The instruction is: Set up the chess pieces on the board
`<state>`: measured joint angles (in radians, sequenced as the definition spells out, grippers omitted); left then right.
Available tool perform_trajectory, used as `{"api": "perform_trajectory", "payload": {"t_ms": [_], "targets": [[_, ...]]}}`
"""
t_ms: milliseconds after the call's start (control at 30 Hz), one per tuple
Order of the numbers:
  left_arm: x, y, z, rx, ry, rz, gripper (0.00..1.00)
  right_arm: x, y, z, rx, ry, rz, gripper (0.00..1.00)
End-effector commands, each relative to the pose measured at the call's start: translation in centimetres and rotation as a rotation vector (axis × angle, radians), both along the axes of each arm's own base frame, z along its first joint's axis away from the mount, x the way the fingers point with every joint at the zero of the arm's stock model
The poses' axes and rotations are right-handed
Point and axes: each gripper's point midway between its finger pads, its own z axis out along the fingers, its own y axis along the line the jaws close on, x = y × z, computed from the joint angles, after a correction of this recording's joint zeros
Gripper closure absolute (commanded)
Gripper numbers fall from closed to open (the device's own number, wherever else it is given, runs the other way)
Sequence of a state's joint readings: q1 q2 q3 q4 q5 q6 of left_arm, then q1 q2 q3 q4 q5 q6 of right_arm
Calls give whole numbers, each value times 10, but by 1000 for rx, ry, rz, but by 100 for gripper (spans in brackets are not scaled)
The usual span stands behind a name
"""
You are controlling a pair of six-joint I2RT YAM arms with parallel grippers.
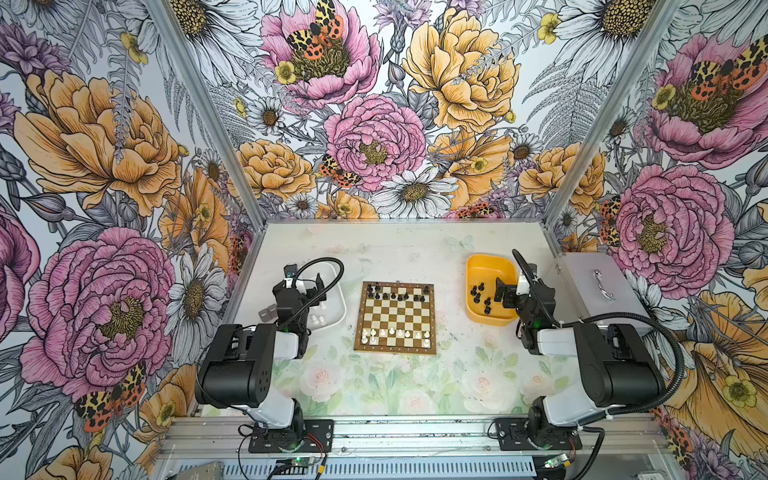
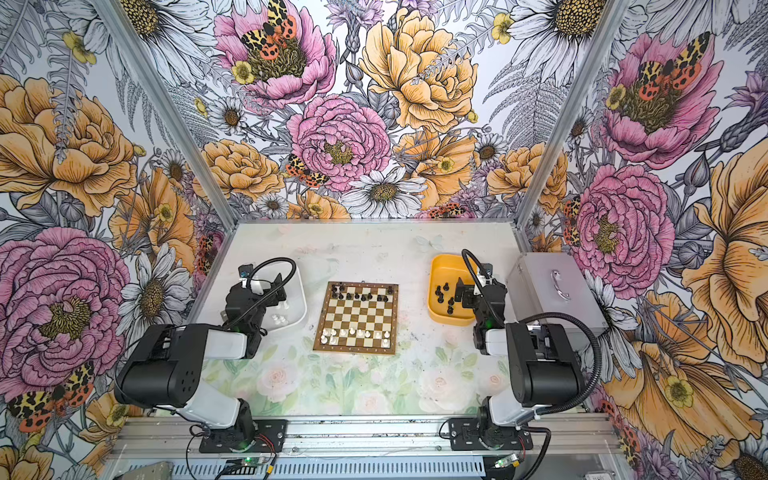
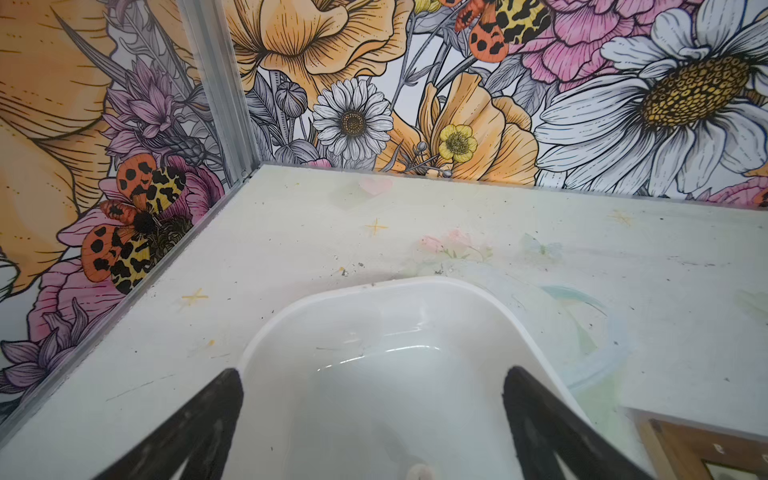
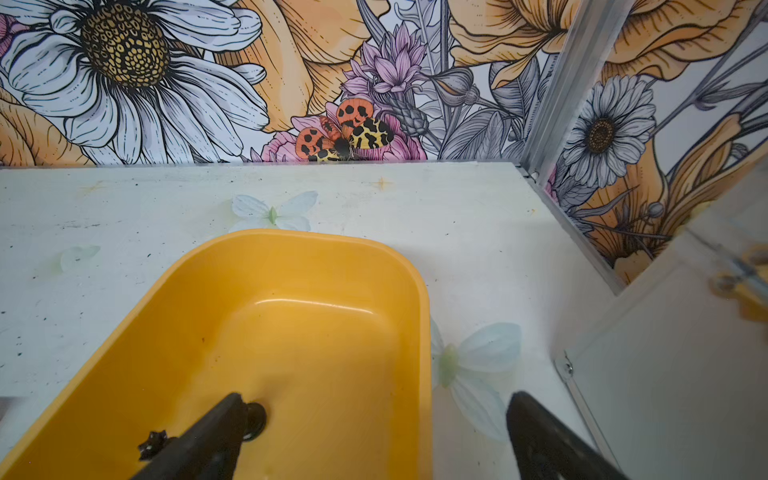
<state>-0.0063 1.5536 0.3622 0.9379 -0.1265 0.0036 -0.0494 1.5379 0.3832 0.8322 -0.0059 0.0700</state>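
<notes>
In both top views I see the board (image 1: 395, 318) lying flat in the middle of the tabletop (image 1: 415, 386), a small square of brown and cream checks inside a brown border with light markings. The chess pieces (image 1: 395, 296) are tiny. Black ones stand in a gappy line along the board's far rows, and white ones (image 1: 395, 333) stand along its near rows. More black ones lie in the yellow tray (image 1: 490, 261) to the right of the board, and a few white ones in the white tray (image 1: 340, 305) to its left. My left pincer (image 1: 303, 286) hangs over the white tray and my right pincer (image 1: 517, 289) over the yellow tray's right rim, both well apart from the board. A metal case (image 1: 598, 286) sits at the right edge. From the left wrist, the left pincer (image 3: 373, 374) is released, its two black fingers spread wide above the white tray (image 3: 374, 284) and gripping nothing. A brown corner of the board (image 3: 681, 449) shows at the side. From the right wrist, the right pincer (image 4: 376, 397) is likewise released and empty. One finger is over the yellow tray (image 4: 291, 235) right against a black pawn-like piece (image 4: 254, 419), though I cannot tell whether they touch. The other finger is out over the tabletop beyond the tray's rim.
</notes>
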Motion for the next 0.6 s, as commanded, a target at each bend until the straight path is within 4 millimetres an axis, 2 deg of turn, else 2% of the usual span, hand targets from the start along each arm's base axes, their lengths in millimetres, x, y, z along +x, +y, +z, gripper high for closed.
{"api": "perform_trajectory", "payload": {"t_ms": [0, 567], "targets": [[3, 0, 7, 15, -18, 3, 1, 6, 1, 13, 9, -45, 6, 0], [4, 0, 7, 5, -16, -4, 1, 6, 2, 12, 11, -43, 6, 0]]}}
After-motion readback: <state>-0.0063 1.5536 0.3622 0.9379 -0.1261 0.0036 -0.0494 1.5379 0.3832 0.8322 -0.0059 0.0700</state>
